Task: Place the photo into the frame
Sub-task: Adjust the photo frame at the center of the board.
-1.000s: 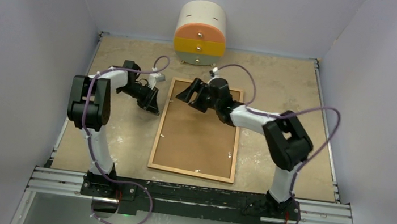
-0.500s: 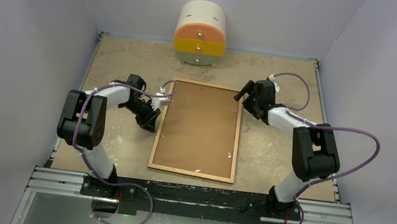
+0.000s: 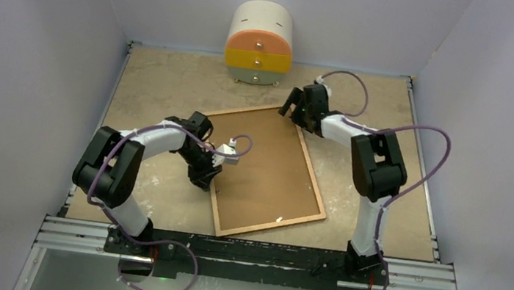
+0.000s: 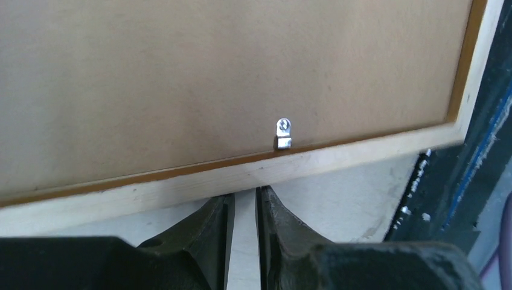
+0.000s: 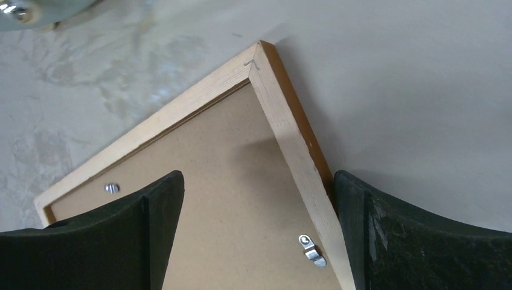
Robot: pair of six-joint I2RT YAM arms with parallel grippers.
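One frame (image 3: pixel 312 174) is on my table (image 3: pixel 166 75) — it lies face down and askew, near the middle, its brown backing board (image 3: pixel 266 168) up. Two arms work its edges. My right gripper (image 5: pixel 256 178) is released, jaws spread wide astride the frame's far corner, one finger over the board and the other just outside the wooden rim. My left gripper (image 4: pixel 244 196) sits at the frame's left long side, its fingers (image 4: pixel 208 220) drawn almost together with a thin slit between them; whether they pinch anything I cannot tell. Metal clips I count per view: one (image 4: pixel 282 134) by the rim at the left wrist, one (image 5: pixel 312 248) at the right wrist, plus a small stud (image 5: pixel 111 188). One round chest (image 3: pixel 260 44) stands at the back — three drawers: orange, yellow, grey-green.
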